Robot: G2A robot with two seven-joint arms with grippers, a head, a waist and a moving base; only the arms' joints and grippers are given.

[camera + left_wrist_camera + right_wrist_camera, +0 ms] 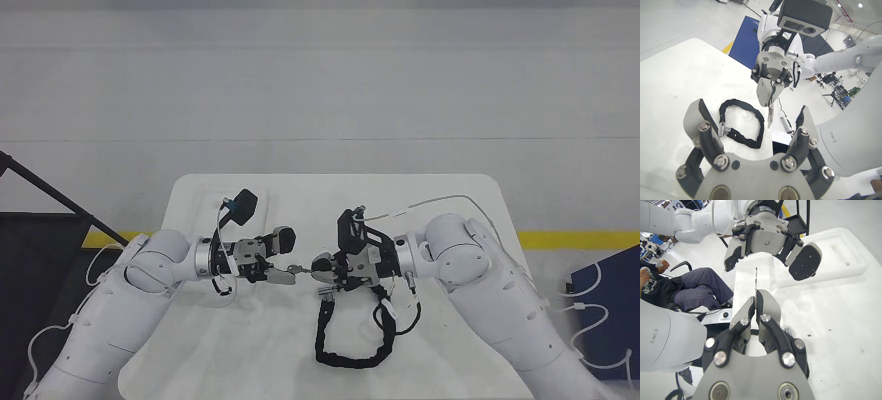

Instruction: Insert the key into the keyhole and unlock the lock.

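A flat metal key (755, 281) sticks out from my right gripper (755, 295), which is shut on its blade, above the table. My left gripper (753, 106) is open and faces it, its pads (804, 262) spread to either side of the key's head without touching. In the top view the key (297, 269) bridges the gap between the left gripper (284, 261) and the right gripper (318, 268). The black sleeved chain lock (745, 121) lies looped on the table below, its silver lock body (722, 129) at one end. From above, the chain (350, 340) lies near the front edge.
A white foam tray (848, 256) with a recess rests on the white table (430, 210) behind the left gripper. The table's front edge (770, 140) runs close beside the chain. Thin cables (440, 205) trail along the right arm.
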